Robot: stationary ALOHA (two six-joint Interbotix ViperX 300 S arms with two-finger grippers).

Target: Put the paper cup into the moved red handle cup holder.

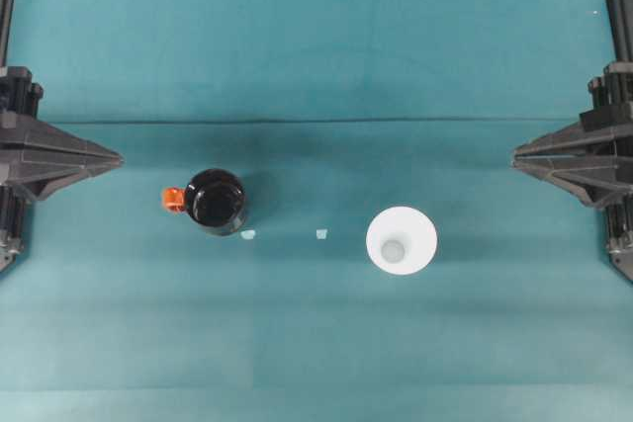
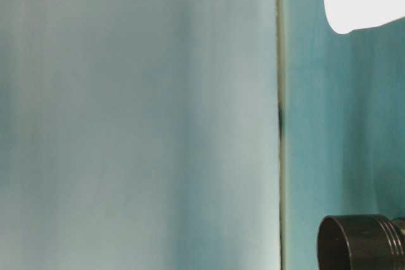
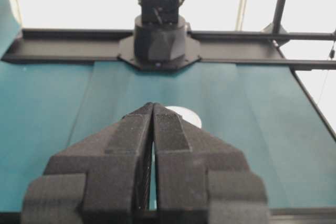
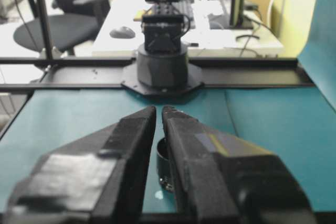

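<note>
White paper cup (image 1: pixel 402 240) upright, well apart from black red handle cup holder (image 1: pixel 215 201). Left gripper (image 1: pixel 117 158) and right gripper (image 1: pixel 516 156) both clenched, holding nothing

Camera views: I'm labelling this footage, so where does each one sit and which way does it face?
Overhead: looks straight down; both pincers at the table edges, left pincer, right pincer.
Table-level: sideways, low; no robot parts.
Left wrist: faces along its shut pincer toward the paper cup.
Right wrist: faces the red handle cup holder.
Overhead and table-level share both.
</note>
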